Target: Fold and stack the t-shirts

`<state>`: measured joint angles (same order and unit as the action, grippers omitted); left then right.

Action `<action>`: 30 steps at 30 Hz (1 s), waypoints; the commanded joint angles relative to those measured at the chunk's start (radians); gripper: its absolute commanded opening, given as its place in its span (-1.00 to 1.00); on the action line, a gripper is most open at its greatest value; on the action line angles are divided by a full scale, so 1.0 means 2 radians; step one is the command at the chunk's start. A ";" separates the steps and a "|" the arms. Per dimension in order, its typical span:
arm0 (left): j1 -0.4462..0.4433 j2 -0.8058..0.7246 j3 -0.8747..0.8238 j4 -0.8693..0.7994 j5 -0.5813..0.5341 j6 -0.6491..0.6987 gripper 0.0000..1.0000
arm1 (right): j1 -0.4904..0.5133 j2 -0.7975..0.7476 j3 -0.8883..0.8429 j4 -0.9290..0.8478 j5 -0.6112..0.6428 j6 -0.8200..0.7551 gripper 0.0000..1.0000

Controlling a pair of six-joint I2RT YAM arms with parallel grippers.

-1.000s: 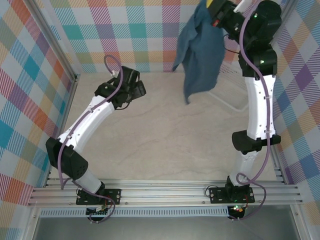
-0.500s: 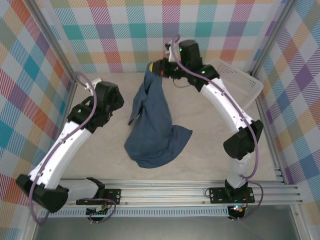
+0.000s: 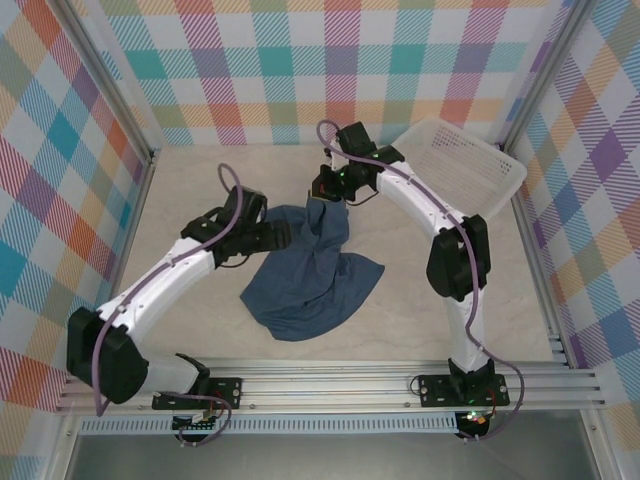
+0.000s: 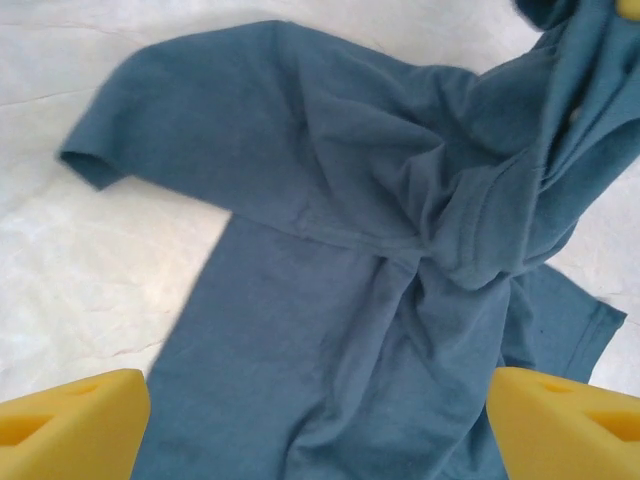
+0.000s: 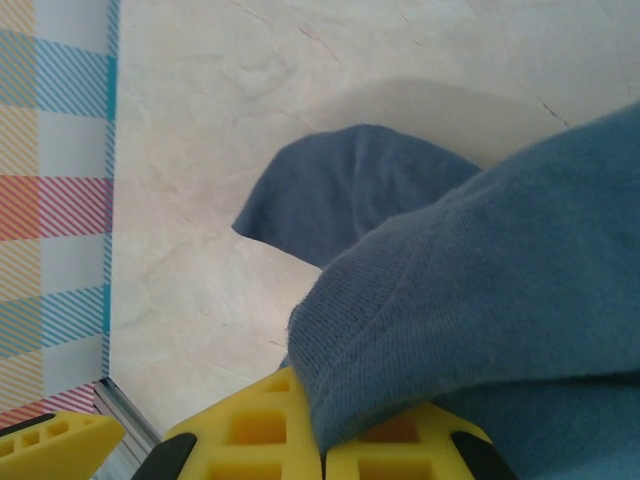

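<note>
Right fingers [image 5: 265,425] pinch t-shirt [image 3: 310,275] near basket [image 3: 462,165].

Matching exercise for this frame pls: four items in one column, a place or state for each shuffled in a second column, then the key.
Column A
1. dark slate-blue cotton t-shirt
2. white plastic mesh basket
3. left gripper
4. right gripper

Column B
a. in the far right corner of the beige table
b. shut on a raised fold of fabric
c. rumpled on the middle of the table, one end held up
d. open, over the edge of the cloth

Pairs: 1-c, 2-a, 3-d, 4-b
</note>
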<state>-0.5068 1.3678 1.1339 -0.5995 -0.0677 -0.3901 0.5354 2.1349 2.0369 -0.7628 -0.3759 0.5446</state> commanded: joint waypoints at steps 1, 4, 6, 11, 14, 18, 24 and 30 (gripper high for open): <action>-0.022 0.037 0.014 0.056 0.005 0.045 0.89 | -0.001 0.015 0.046 -0.043 0.000 -0.006 -1.00; -0.040 0.084 0.044 0.068 -0.002 0.064 0.96 | -0.001 0.027 0.061 -0.058 -0.001 -0.006 -1.00; -0.049 0.117 0.064 0.066 -0.008 0.070 0.95 | -0.001 0.026 0.062 -0.057 -0.002 -0.005 -1.00; -0.057 0.184 0.099 0.040 -0.108 0.066 0.61 | -0.006 0.018 0.060 -0.057 -0.001 0.001 -1.00; -0.052 0.199 0.105 0.041 -0.121 0.075 -0.06 | -0.010 0.012 0.057 -0.059 0.003 0.001 -1.00; -0.046 0.179 0.108 0.021 -0.124 0.091 -0.89 | -0.018 0.009 0.060 -0.071 0.019 -0.001 -1.00; -0.027 0.116 0.092 -0.016 -0.110 0.139 -1.00 | -0.021 -0.005 0.062 -0.066 0.025 -0.004 -1.00; 0.006 0.084 0.125 -0.065 -0.086 0.186 -1.00 | -0.021 -0.041 0.058 -0.049 0.044 -0.004 -1.00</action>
<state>-0.5282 1.5738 1.3411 -0.6300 -0.2512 -0.0906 0.5022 2.1513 2.1338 -0.8822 -0.3328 0.5446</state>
